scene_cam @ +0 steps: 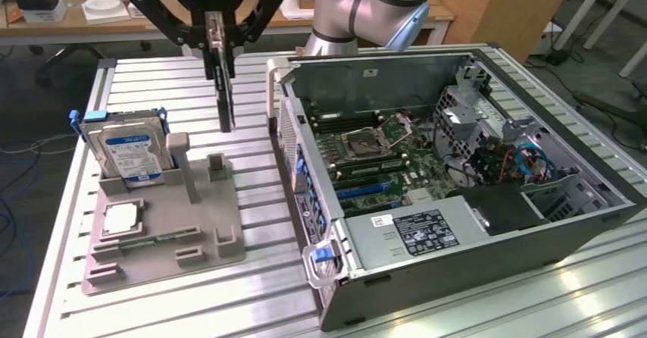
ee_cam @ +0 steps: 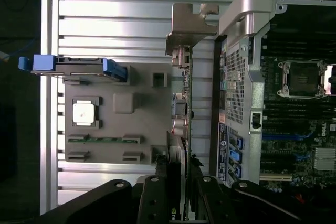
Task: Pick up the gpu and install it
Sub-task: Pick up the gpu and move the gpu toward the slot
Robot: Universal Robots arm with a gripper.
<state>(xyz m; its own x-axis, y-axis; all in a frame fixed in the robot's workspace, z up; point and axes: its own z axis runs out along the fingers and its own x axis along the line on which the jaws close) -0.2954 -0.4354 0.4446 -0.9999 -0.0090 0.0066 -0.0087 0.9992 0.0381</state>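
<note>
Exterior view: the gripper [scene_cam: 220,57] is seen high over the slatted aluminium table [scene_cam: 172,80], its jaws closed on the upper end of the gpu [scene_cam: 224,103]. The card is held upright and edge-on, hanging free in the air, clear of the grey holder tray [scene_cam: 217,224] and near the exterior view's left wall of the open computer case [scene_cam: 486,277]. In the tray, a blue-labelled hard drive [scene_cam: 126,152] is stood on edge, a processor chip [scene_cam: 121,218] is laid flat, and a green memory stick [scene_cam: 154,239] is lodged just beside it. Inside the case, the motherboard [scene_cam: 395,164] with its empty processor socket [scene_cam: 362,137] is exposed, and the robot arm [scene_cam: 369,4] is visible behind the case.

Wrist view: the card is seen lengthwise from above, clamped between the two dark fingers [ee_cam: 157,198]. What the exterior view does not give is supplied here: a silver mounting bracket [ee_cam: 190,24] is shown at the card's far end, and the card is placed over the strip between the tray and the case, beside both. How high the card hangs is given by the exterior view alone.
</note>
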